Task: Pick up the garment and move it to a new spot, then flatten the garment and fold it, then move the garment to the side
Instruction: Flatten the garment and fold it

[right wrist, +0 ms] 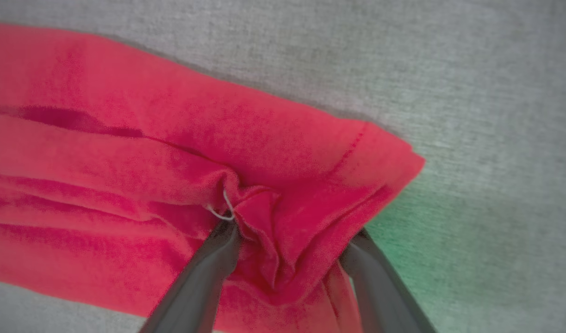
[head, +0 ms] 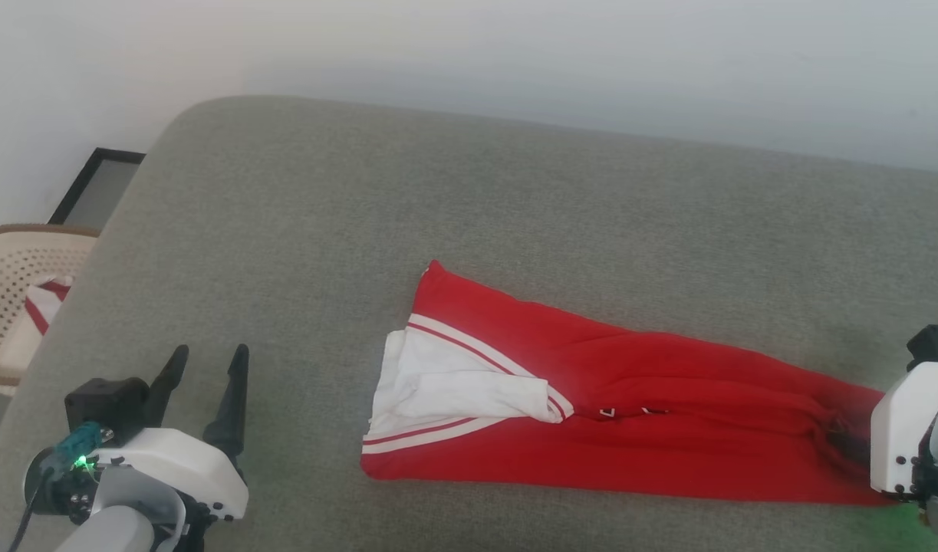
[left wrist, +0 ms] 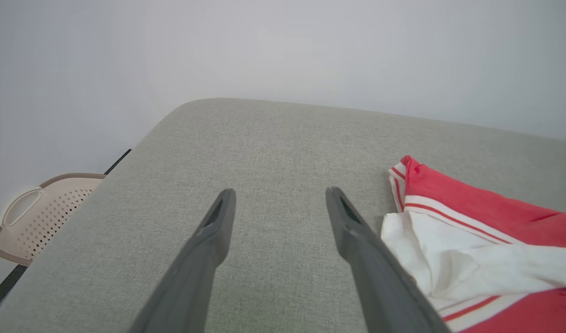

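Apparently somewhere in the folding stage. Nearest, at the left: left claw (head: 211,353), spread wide and empty, above bare desk (head: 284,230), not far in from its left edge and just short of the white cuff end of the shirt (head: 668,414). Nearest, at the right: right claw (right wrist: 292,231), also wide, pressed down astride a bunched ridge of red cloth at the shirt's hem corner; no pinch to be seen yet.

Between the two: shirt stretched long and narrow across the nearer half of the desk, sides turned in, white sleeves tucked on top at the left end. Judged done: pick-up, move, flattening, a lengthwise fold. Judged left: at least one crosswise fold, then the move aside.

Beyond the shirt: a broad stretch of bare desk up to the far edge and the rounded left corner, plenty of room for folding over or sliding. Past the left edge, lower down: basket (head: 8,268) holding red-and-white cloth. Farthest: plain pale wall (head: 515,54).
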Controlling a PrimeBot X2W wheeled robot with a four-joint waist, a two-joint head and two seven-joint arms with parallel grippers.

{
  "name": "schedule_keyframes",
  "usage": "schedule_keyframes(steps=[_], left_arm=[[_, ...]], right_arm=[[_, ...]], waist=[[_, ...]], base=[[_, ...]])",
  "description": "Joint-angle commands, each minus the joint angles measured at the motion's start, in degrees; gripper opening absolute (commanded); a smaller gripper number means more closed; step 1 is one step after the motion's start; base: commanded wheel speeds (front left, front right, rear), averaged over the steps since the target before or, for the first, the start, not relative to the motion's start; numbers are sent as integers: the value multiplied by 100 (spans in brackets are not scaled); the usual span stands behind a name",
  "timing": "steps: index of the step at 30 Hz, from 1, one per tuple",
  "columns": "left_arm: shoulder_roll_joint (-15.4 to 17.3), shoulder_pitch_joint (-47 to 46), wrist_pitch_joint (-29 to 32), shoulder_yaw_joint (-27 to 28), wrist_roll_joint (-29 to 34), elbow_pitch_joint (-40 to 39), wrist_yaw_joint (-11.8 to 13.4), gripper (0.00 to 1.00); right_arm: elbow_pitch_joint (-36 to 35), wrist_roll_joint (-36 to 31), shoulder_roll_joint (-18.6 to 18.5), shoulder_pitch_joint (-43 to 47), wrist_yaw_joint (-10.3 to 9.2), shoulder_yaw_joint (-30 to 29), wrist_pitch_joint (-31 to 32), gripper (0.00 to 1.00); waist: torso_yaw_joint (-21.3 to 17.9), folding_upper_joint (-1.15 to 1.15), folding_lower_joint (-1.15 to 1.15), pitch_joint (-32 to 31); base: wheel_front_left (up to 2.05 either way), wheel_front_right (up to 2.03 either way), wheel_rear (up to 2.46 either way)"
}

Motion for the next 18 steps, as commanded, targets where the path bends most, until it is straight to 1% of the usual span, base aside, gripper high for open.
schedule_keyframes(steps=[1, 5, 9, 15, 18], left_arm=[[-67, 69, -48, 35, 30, 14, -32, 100], [-147, 110, -64, 176, 91, 103, -118, 100], [-235, 186, -77, 338, 149, 144, -190, 100], [-297, 276, -73, 585, 314, 131, -266, 100], [-328, 358, -72, 684, 341, 117, -299, 100]], right_arm=[[81, 76, 139, 28, 3, 148, -39, 0], [226, 278, 15, -50, 2, 368, -127, 0], [322, 424, -120, -211, -3, 458, -297, 0], [530, 528, -472, -359, -6, 410, -597, 0], [634, 454, -703, -434, -5, 389, -751, 0]], waist=[[46, 0, 0, 15], [95, 0, 0, 23], [78, 0, 0, 20], [-46, 0, 0, -1], [-140, 0, 0, -4]], base=[[0, 0, 0], [0, 0, 0], [0, 0, 0], [0, 0, 0], [0, 0, 0]])
